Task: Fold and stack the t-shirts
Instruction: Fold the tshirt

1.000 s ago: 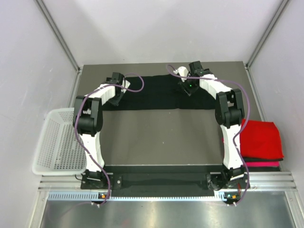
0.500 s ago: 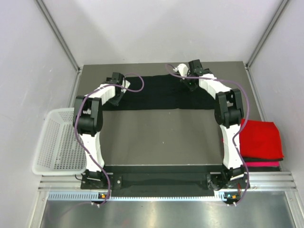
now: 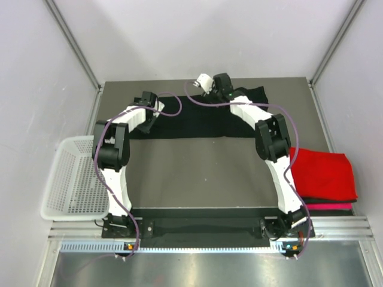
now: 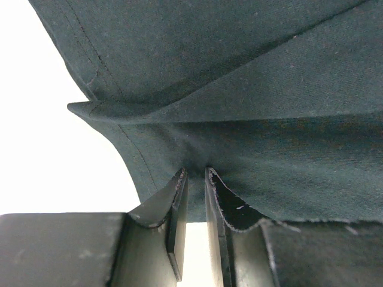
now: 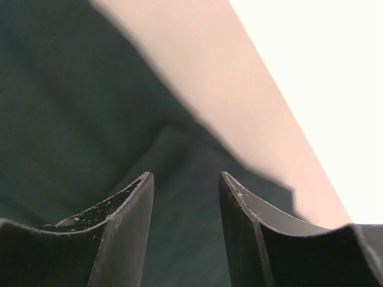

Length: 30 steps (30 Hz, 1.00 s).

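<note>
- Since one second ago, the right tool has travelled leftward along the far edge of the desk. This exposes the right end of the black t-shirt. The left arm is unchanged.
- Right tool: fingers spread, with nothing gripped between them. It sits over black cloth near the shirt's far edge, with bare desk surface just beyond.
- Left tool: fingers pressed almost together, pinching the edge of the black t-shirt at its left end.
- Black t-shirt: laid out as a wide, flat band across the far part of the desk. In the left wrist view the cloth reads very dark green-black, with a stitched hem and a raised fold ridge just beyond the pinch.
- Red t-shirt: folded, at the right edge of the desk, well apart from the black one. It lies on top of a magenta t-shirt, of which only the near strip shows.
- White mesh basket: beside the left edge of the desk.
</note>
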Each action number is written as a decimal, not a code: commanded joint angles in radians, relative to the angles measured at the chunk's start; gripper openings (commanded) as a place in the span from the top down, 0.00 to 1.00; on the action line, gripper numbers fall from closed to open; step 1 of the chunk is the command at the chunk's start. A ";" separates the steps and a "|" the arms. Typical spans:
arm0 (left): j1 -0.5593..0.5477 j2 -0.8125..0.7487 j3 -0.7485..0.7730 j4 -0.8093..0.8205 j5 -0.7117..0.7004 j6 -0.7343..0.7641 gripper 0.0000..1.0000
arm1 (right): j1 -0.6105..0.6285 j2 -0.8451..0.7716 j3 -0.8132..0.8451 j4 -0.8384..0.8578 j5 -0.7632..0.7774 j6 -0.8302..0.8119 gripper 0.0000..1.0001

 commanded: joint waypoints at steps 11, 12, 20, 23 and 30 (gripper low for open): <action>-0.023 -0.153 0.063 -0.162 0.086 0.034 0.70 | -0.057 -0.580 -0.634 0.227 0.069 0.024 0.50; -0.028 -0.151 0.090 -0.179 0.081 0.041 0.70 | -0.060 -0.607 -0.663 0.216 0.070 0.024 0.50; -0.034 -0.150 0.023 -0.112 0.016 0.218 0.62 | -0.209 -0.617 -0.703 0.001 -0.159 0.162 0.50; -0.034 -0.159 -0.049 -0.027 -0.014 0.313 0.62 | -0.304 -0.591 -0.669 -0.083 -0.295 0.250 0.48; -0.026 -0.148 -0.066 -0.016 -0.051 0.303 0.61 | -0.421 -0.626 -0.715 -0.146 -0.401 0.297 0.45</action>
